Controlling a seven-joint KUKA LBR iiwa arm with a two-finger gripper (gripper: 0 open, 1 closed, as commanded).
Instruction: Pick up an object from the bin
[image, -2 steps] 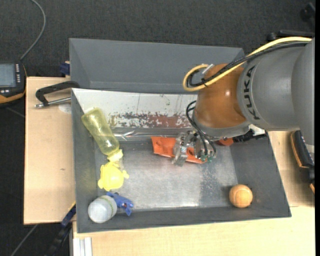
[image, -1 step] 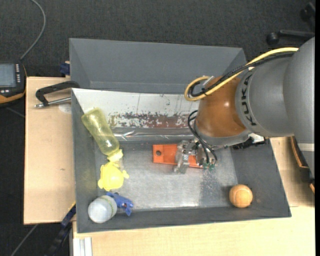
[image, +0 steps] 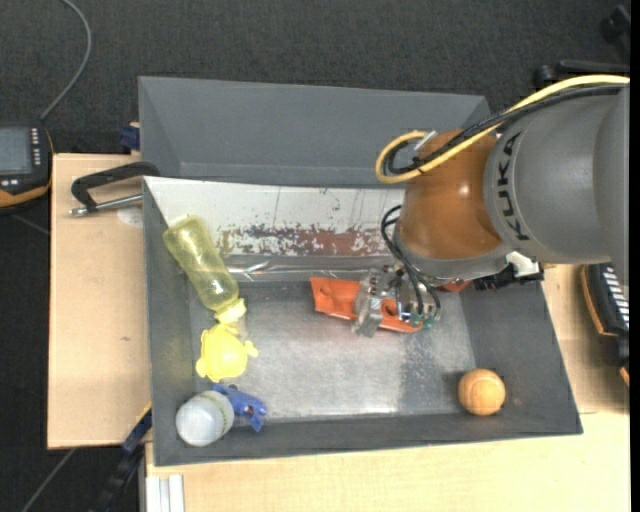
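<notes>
Along the near wall of the bin (image: 320, 378) lie a white bottle with a blue clamp-like thing beside it at the left corner and a tan ball (image: 482, 391) toward the right, a yellow toy (image: 222, 352) just behind the bottle. Farther in, the gripper (image: 385, 308) sits low over the right end of a flat orange thing (image: 333, 296), whose long axis runs across the view, mostly leftward of it; whether the gripper is spread or pinching cannot be told. Farthest back, a clear yellow bottle (image: 203, 262) lies at left
</notes>
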